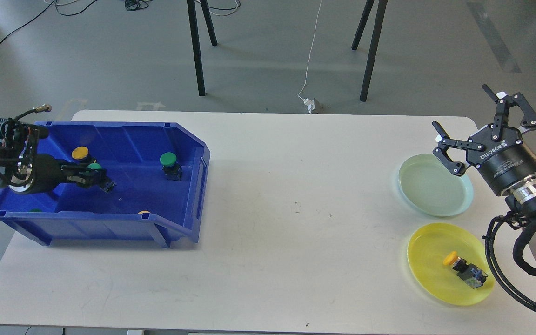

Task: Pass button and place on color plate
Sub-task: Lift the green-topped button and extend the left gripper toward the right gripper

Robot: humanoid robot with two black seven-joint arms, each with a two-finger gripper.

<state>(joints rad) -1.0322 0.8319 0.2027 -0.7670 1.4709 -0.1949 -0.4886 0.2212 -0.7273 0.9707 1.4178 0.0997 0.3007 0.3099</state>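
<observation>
Head view is showing the job partly done, I'd say. One yellow-capped button (465,270) is already lying on its side in the yellow plate (428,284) at the near right, so that colour is looking sorted. The pale green plate (428,186), just beyond it, is sitting empty, so at least one green button probably needs to go over there.

Everything else is waiting in the blue bin (128,139) on the left. A green button (170,165) is standing upright towards the bin's right side, a yellow button (80,152) is sitting near the far wall, and bits of another yellow cap and a green one are peeking over the near wall.

The left gripper (92,177) is reaching down inside the bin, right by a second green-capped button (94,166) next to the yellow one. It's dark and seen nearly end-on, so I can't tell if it's gripping that button or just closing in.

The right gripper (479,123) is hovering at the far right edge of the green plate, fingers spread wide, holding nothing, looking ready for a handover.

Only readable writing: "ROBOTIQ" in white on the right gripper's body. There's smaller print on the cylinder behind it, but that's too tiny to make out.
</observation>
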